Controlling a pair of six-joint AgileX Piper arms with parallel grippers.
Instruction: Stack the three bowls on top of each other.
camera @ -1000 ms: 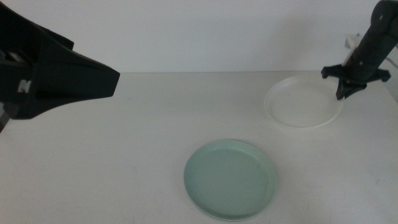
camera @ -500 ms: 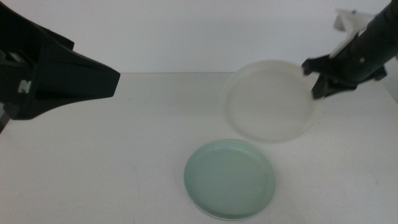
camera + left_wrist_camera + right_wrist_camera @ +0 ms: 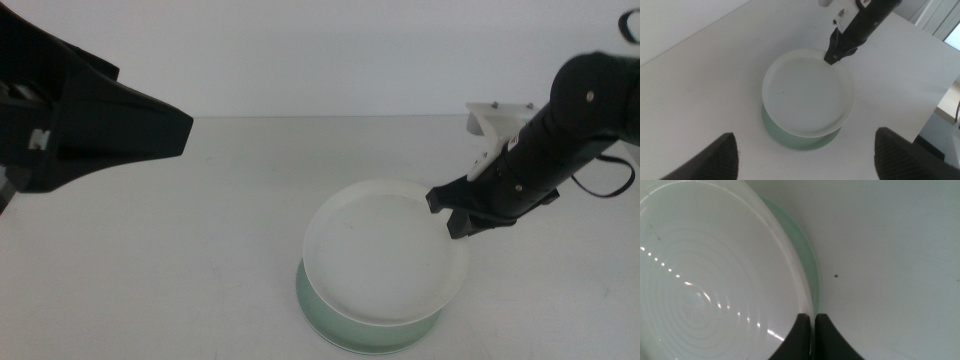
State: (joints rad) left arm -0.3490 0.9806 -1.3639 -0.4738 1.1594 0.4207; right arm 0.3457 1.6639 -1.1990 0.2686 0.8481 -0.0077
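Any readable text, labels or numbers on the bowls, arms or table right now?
None can be read.
Left arm housing: one small white mark, too small to make out.
White bowl, green bowl, right gripper and table: no print shows.

We see a plain white bench (image 3: 180, 260) with a matte top. Directly on it, towards its near edge, lies the mint green bowl (image 3: 330, 318), flat and upright, showing only as a crescent of rim. A small dark speck (image 3: 836, 276) marks the bench beside that bowl.
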